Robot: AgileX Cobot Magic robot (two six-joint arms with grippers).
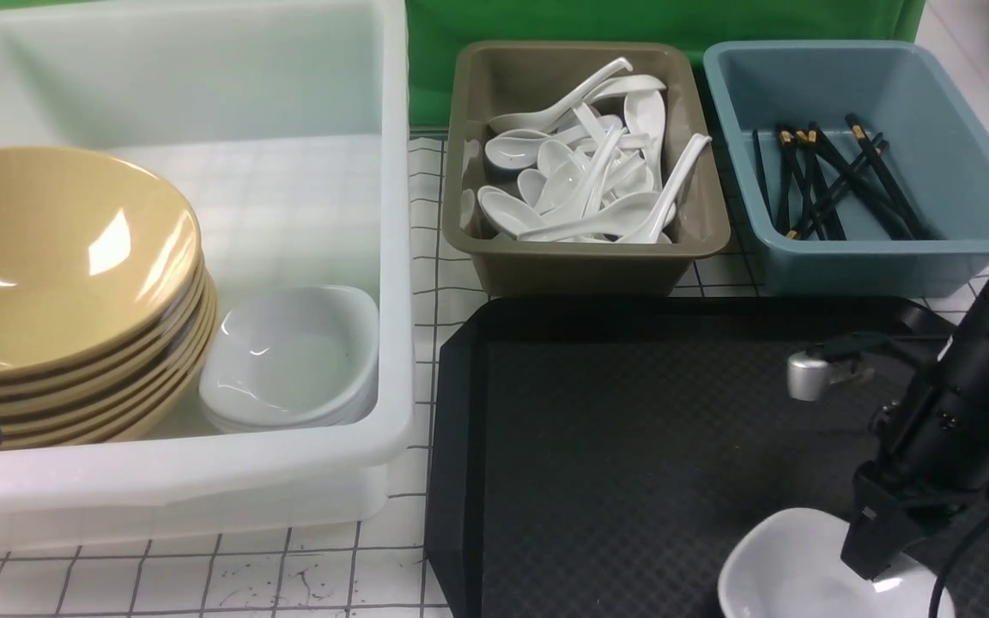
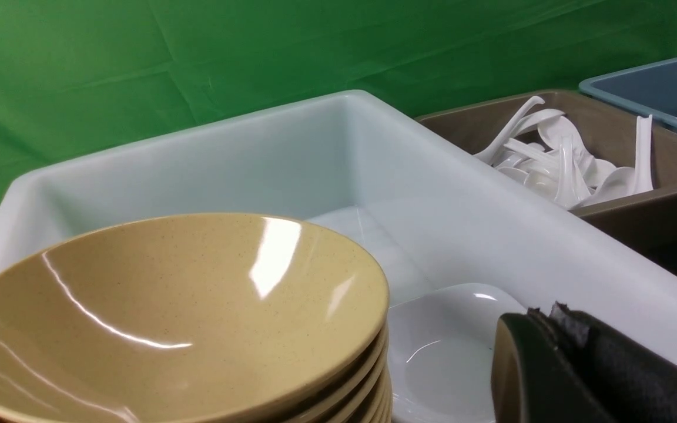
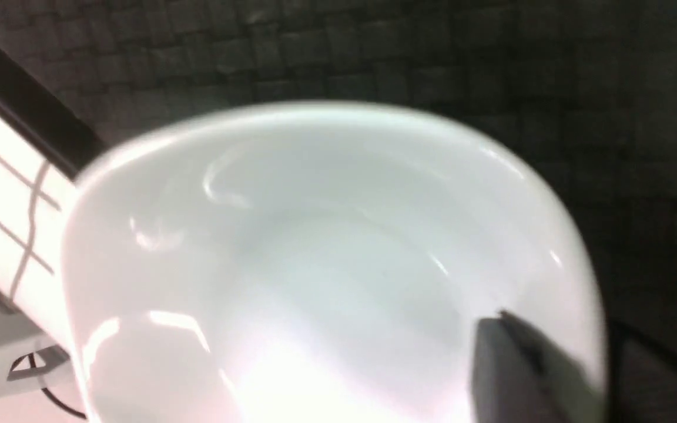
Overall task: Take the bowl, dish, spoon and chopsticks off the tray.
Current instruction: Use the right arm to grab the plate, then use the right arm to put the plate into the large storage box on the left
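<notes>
On the black tray (image 1: 632, 446), right fingers (image 3: 520, 370) closing on the white dish (image 1: 786, 575) rim; left fingers (image 2: 550, 376), state unclear.

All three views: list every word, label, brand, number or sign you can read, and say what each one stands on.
No text can be read in any view.
The tray, white tub, olive bin, blue bin and dish show no print.
The dark mark on a grey-white part beside the tray, in the right wrist view, is too blurred to read.
</notes>
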